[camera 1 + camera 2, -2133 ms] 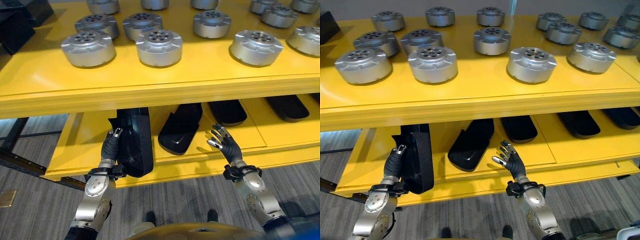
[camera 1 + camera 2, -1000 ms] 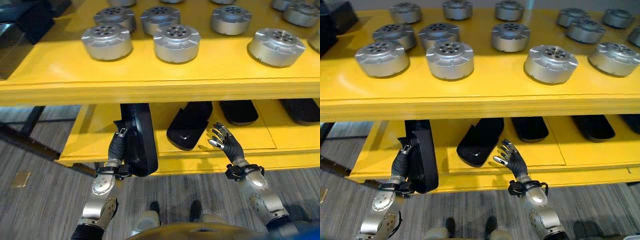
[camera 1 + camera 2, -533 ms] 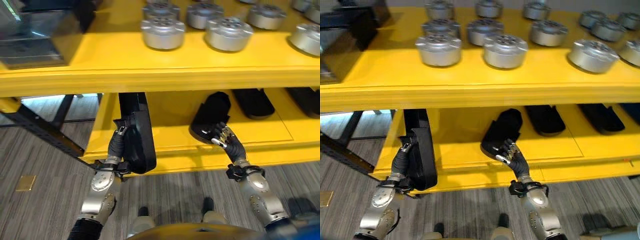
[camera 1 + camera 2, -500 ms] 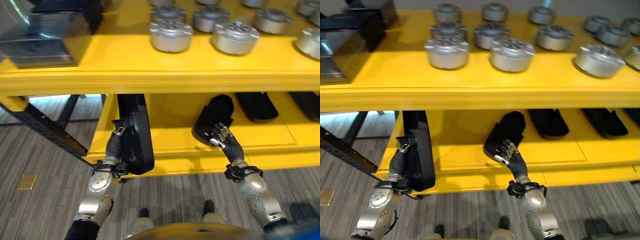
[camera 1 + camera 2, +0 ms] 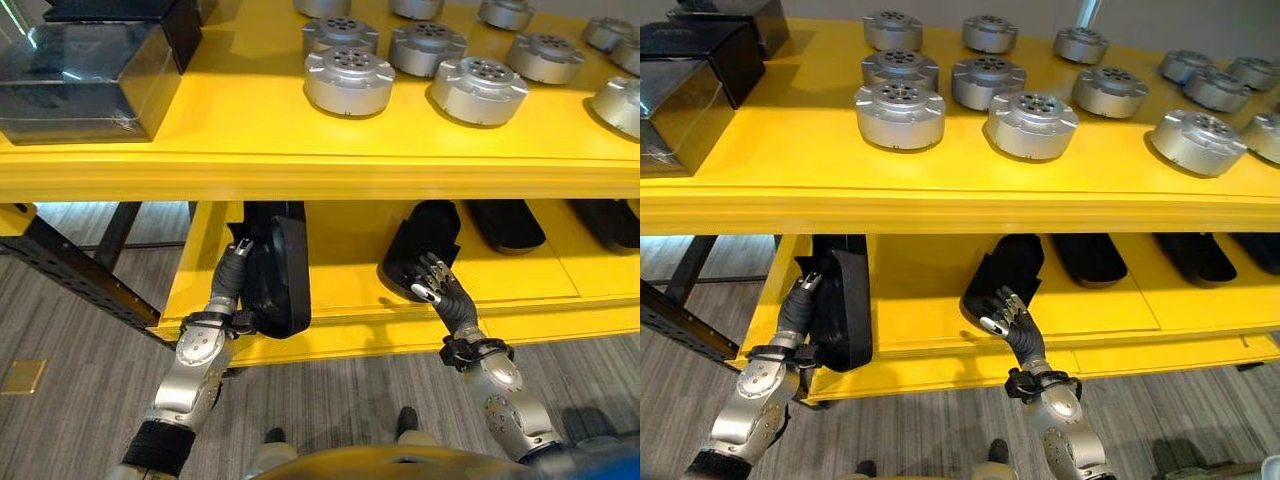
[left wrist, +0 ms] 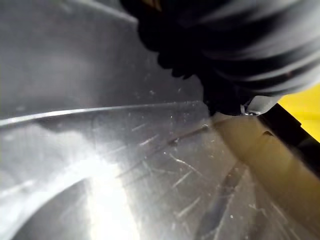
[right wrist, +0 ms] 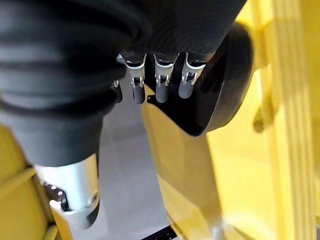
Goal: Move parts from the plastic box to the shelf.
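On the lower shelf, the right hand, fingers loosely spread, has reached the tilted black part, while the left hand grips another part, placement pending.

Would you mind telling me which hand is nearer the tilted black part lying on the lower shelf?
Right. The right hand has its fingers spread at the near end of the tilted black part, while the left hand is off to that part's left, against an upright black part.

The left robot hand presses against a black part standing on edge at the front of the yellow shelf — lower level. The right robot hand, fingers spread, hovers over another black part. Round silver parts and a dark box sit on top.
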### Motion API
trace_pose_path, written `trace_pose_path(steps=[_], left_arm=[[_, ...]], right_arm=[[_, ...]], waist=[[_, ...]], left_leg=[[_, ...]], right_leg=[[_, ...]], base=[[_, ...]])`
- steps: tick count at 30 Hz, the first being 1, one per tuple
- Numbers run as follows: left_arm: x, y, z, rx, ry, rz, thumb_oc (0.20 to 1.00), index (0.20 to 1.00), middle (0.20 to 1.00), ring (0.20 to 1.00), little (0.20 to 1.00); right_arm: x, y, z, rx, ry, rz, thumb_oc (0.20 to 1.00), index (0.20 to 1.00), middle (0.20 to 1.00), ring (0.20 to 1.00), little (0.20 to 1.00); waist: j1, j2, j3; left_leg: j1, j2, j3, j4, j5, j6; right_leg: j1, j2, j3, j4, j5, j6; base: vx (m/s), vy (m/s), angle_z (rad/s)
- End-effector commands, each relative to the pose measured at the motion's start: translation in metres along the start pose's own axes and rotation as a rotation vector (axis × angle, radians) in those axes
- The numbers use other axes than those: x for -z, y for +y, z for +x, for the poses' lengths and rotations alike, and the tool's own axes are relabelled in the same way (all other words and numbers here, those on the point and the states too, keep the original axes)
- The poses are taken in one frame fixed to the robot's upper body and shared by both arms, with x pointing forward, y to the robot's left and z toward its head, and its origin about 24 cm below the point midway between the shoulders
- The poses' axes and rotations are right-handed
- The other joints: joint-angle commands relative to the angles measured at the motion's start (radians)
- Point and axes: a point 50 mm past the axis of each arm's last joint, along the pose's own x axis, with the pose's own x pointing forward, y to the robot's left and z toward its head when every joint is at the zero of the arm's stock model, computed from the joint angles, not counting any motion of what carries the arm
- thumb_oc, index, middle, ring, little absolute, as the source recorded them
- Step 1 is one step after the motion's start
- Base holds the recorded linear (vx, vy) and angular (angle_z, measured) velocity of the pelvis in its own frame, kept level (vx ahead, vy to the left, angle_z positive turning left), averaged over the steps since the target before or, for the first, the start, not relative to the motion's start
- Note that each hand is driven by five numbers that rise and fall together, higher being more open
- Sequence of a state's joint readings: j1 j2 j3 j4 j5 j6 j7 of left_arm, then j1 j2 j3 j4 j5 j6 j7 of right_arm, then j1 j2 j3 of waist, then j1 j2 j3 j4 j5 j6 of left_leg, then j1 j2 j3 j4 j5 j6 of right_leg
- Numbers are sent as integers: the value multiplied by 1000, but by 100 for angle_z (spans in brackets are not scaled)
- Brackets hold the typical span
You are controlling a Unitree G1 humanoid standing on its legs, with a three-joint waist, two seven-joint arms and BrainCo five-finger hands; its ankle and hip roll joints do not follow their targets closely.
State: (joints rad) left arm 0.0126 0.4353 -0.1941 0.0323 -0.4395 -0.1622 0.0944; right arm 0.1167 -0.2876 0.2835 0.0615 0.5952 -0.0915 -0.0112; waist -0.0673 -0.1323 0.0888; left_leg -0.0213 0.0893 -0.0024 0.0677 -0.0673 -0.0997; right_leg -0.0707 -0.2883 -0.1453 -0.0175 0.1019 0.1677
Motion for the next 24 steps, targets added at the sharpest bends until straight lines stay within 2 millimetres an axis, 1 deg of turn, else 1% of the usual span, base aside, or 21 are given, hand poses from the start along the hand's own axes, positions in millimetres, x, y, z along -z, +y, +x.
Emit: trace_pose_path(steps=[1,4,7,10,11,14,15,16,21,23,24], left_arm=[[-39,-2,22,-34,-204,-7,200,200,200,200,200],[-52,-1,39,-80,-258,-2,200,200,200,200,200],[-69,0,56,-134,-321,-8,200,200,200,200,200],[-87,5,70,-191,-381,17,200,200,200,200,200],[-99,10,75,-241,-425,49,200,200,200,200,200],[-109,17,81,-297,-454,55,200,200,200,200,200],[-109,17,81,-297,-454,55,200,200,200,200,200],[-113,22,85,-336,-459,46,200,200,200,200,200],[-129,39,95,-424,-482,66,200,200,200,200,200],[-132,40,98,-434,-483,70,200,200,200,200,200],[-139,48,101,-465,-487,88,200,200,200,200,200]], right_arm=[[-33,6,8,-61,-135,-31,1000,1000,1000,1000,1000],[-38,10,11,-81,-153,-36,1000,1000,1000,1000,1000],[-44,13,14,-97,-177,-34,1000,1000,1000,1000,1000],[-48,15,16,-110,-192,-38,1000,1000,1000,1000,1000],[-51,17,15,-130,-203,-41,1000,1000,1000,1000,1000],[-53,19,14,-149,-212,-41,1000,1000,1000,1000,1000],[-54,19,15,-149,-212,-41,1000,1000,1000,1000,1000],[-53,21,14,-161,-212,-35,1000,1000,1000,1000,1000],[-54,23,13,-183,-215,-36,1000,1000,1000,1000,1000],[-54,24,13,-187,-211,-35,1000,1000,1000,1000,1000],[-54,24,13,-191,-209,-40,1000,1000,1000,1000,1000]], waist=[[12,25,57],[-1,23,93],[-15,24,117],[-29,29,135],[-36,32,140],[-43,33,150],[-43,34,149],[-47,35,154],[-58,37,158],[-58,38,162],[-61,38,165]], left_leg=[[-73,21,53,95,-34,44],[-133,29,48,146,-34,37],[-209,37,38,198,-31,30],[-262,37,32,221,-22,28],[-295,39,24,231,-19,25],[-341,38,14,254,-17,22],[-344,38,14,255,-17,22],[-369,38,12,270,-17,22],[-427,35,5,298,-17,22],[-434,38,4,308,-23,21],[-452,38,1,324,-26,20]], right_leg=[[39,-45,-5,118,-69,29],[-19,-44,6,162,-74,27],[-86,-43,12,198,-77,20],[-137,-43,17,222,-74,18],[-167,-42,19,234,-77,18],[-206,-43,23,254,-83,14],[-209,-43,23,256,-84,14],[-232,-43,25,271,-86,12],[-289,-44,33,297,-86,10],[-295,-42,34,306,-92,10],[-311,-40,36,319,-96,9]], base=[[-99,-16,-8],[-149,-11,-14],[-155,-9,0],[-144,1,2],[-134,-1,-7],[-91,-7,0],[-72,7,3],[-67,9,0],[-65,7,2],[-30,-2,1],[-38,0,-2]])
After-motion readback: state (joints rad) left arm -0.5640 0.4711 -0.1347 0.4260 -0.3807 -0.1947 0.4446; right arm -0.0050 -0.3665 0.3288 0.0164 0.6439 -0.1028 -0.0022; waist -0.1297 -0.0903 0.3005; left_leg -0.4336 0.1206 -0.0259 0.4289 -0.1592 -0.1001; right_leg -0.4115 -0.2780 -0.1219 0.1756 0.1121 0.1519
